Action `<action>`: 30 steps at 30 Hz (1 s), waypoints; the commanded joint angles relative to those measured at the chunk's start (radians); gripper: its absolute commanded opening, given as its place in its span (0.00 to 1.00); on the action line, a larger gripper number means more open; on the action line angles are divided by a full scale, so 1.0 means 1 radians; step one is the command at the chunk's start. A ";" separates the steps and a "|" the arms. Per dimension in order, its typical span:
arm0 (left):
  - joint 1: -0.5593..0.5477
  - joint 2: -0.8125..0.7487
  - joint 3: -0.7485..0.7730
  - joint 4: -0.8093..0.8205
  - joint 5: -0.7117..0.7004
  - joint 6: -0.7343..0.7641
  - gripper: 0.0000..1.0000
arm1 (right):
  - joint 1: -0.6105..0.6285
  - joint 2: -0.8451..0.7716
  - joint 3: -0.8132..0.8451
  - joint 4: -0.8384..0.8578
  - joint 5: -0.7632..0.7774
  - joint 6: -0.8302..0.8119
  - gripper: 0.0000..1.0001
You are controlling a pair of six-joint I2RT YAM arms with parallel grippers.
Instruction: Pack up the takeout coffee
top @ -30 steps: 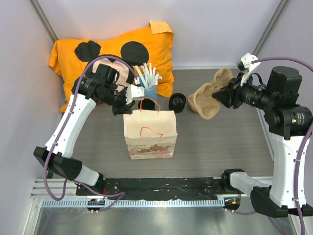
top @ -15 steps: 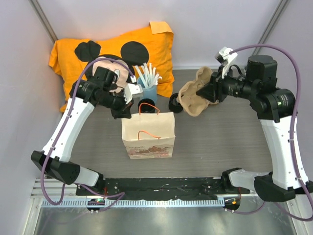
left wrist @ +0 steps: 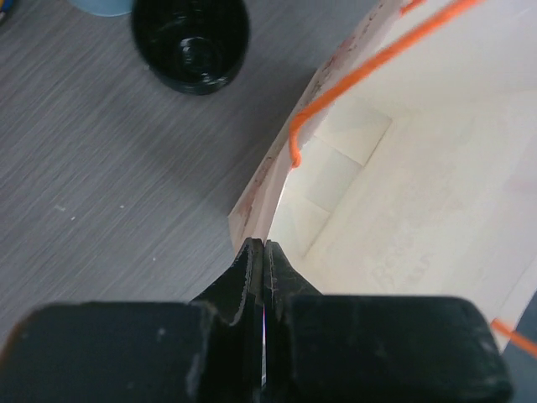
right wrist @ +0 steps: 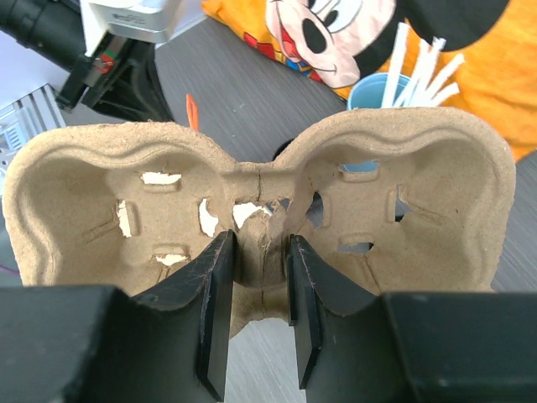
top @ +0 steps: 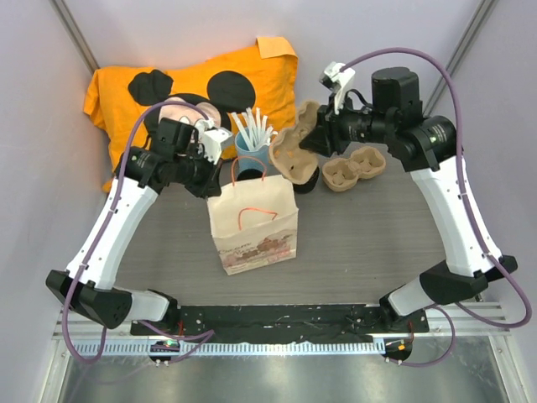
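- Nearest the arm bases, a tan paper bag with orange handles stands open on the grey table, leaning slightly.
- The left gripper has its fingers pressed fully together on the bag's left rim, pinching the paper wall.
- Just behind the bag sits a squat black hollow piece, which is not the coffee.
- To its right, the takeout coffee stands on the table. Only a sliver of its dark top shows; the rest is hidden under a raised tray.
- That tray is a brown pulp cup carrier, held in the air by the right gripper. Its fingers are set narrow, clamping the carrier's central ridge.
- A second carrier lies on the table just to the right.
- Handling, as a judgement: the cup looks small and light unless it is full, which cannot be told. A thin plastic body would flex and slip, so grip it gently around the sides below the lid and keep it upright.
- Farthest back are a blue cup of white sticks and an orange cushion.
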 commanded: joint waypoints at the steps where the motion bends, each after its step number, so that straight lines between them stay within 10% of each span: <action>1: -0.005 -0.028 0.017 0.099 -0.153 -0.110 0.00 | 0.064 0.039 0.088 0.038 0.033 -0.009 0.24; 30: 0.022 -0.166 -0.179 0.284 -0.260 -0.343 0.00 | 0.328 0.202 0.117 0.273 0.298 0.112 0.21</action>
